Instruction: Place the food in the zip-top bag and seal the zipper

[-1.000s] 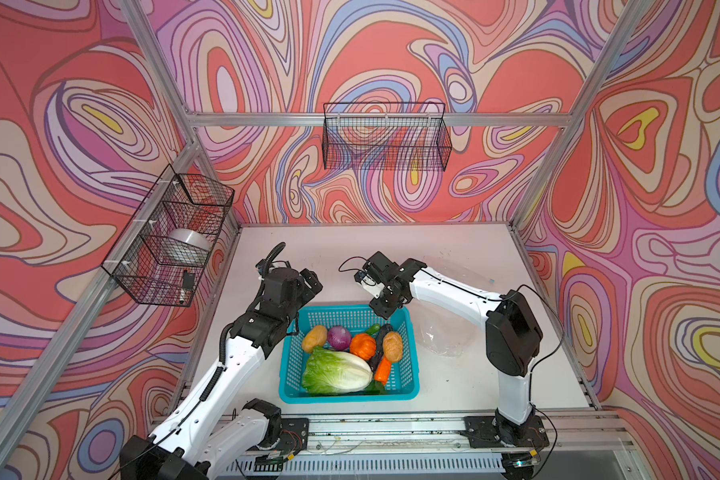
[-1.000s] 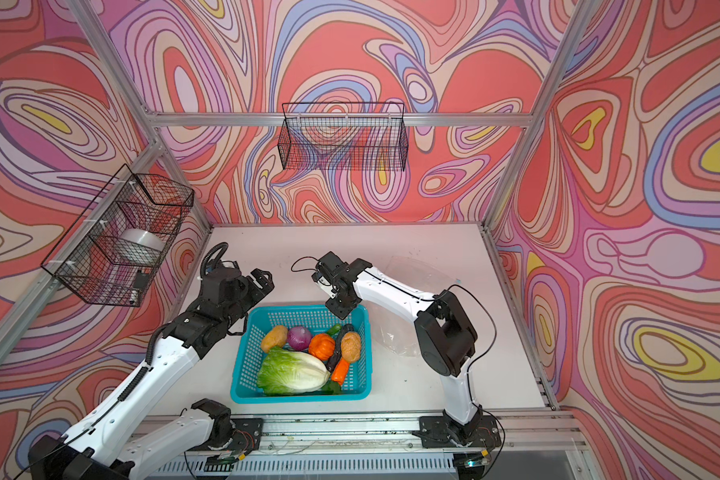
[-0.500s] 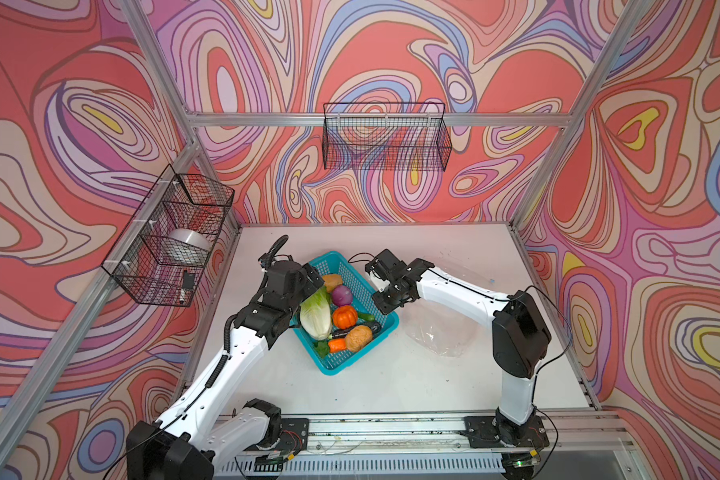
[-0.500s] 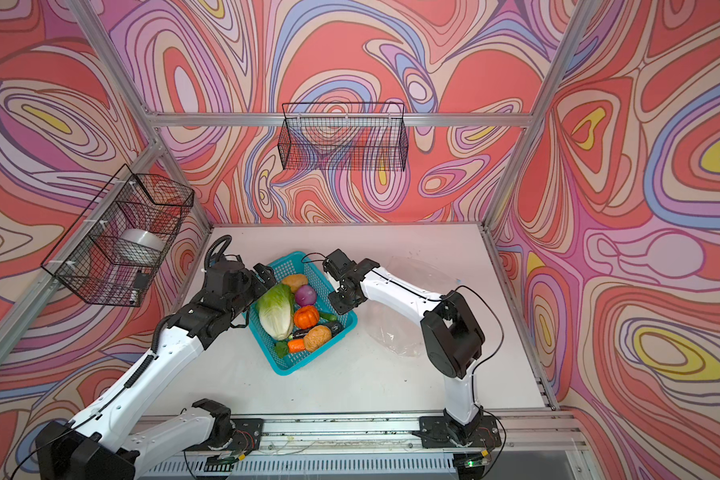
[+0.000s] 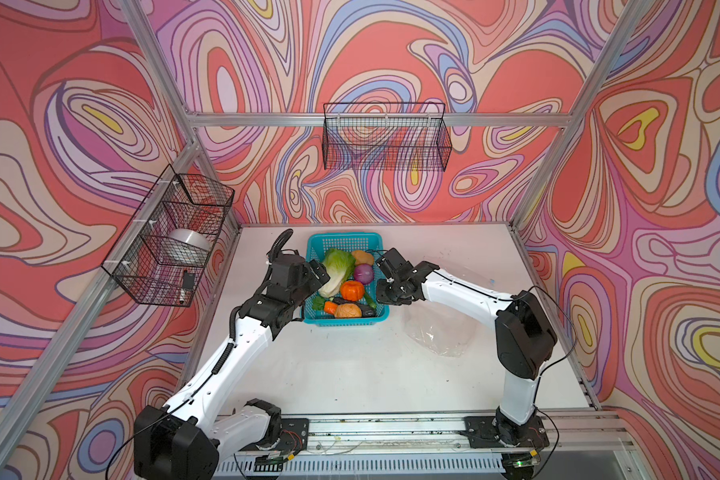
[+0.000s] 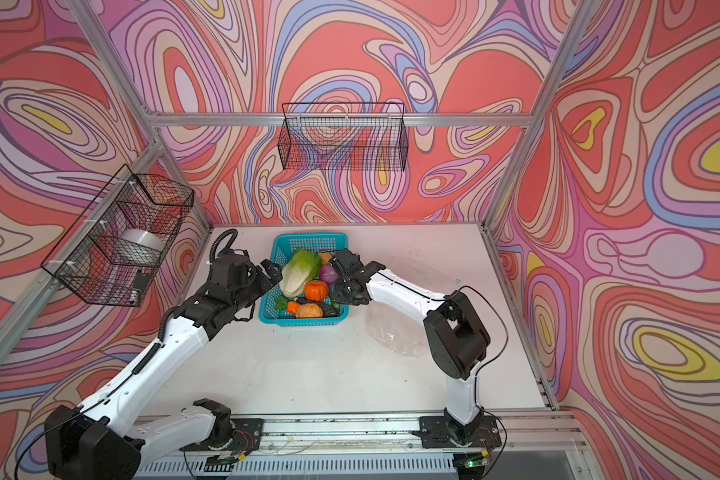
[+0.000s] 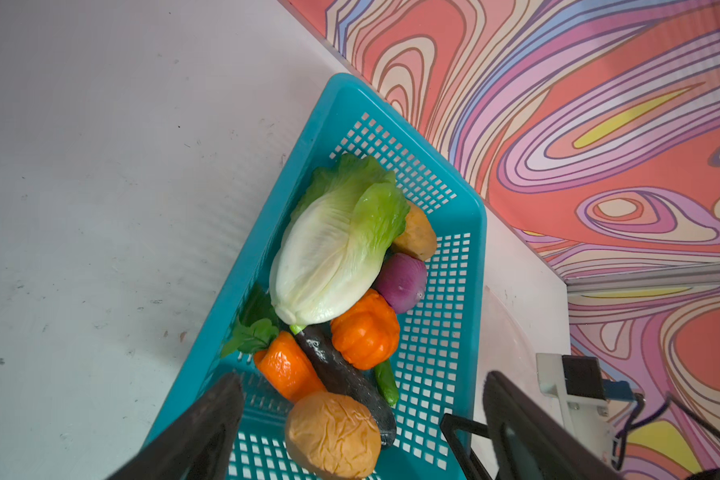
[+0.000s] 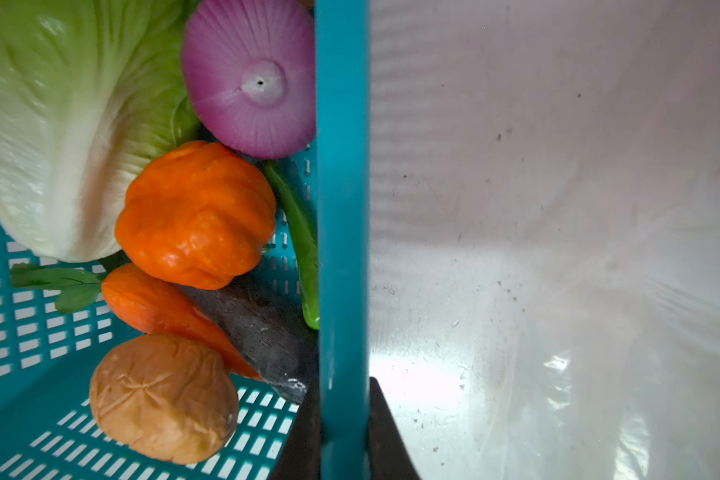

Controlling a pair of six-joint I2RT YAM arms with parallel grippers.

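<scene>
Where the left wall meets the metal frame, a black wire rack (image 5: 171,237) hangs with a pale, shiny roll (image 5: 190,243) inside. Right of it, over the white counter (image 5: 350,374), the left gripper (image 7: 360,380) hovers at the left long wall of the teal basket (image 5: 344,240). Its dark jaws are spread wide with nothing between them, and I cannot tell whether they touch the rim.

The basket is rigid, rectangular plastic, pierced with rows of small slots, and all the food lies in it. A long glossy lettuce (image 5: 336,268) with a ribbed white stem and frilled green top lies along the left side. Near its stem end are a creased orange carrot (image 5: 330,307) with a leafy sprig, a wrinkled tan potato (image 5: 347,311) and a glossy dark eggplant (image 7: 341,374). Further right sit a lobed orange pumpkin (image 5: 352,289), a round, finely ribbed purple onion (image 5: 363,274) and a smoother second potato (image 5: 362,257). A slim green pod (image 8: 300,241) rests against the right wall.

The right gripper (image 8: 344,386) has its jaws clamped on that wall's smooth rim. Just beside the basket, under the right arm, the zip-top bag (image 5: 441,332) lies on the counter as clear, crinkled film.
</scene>
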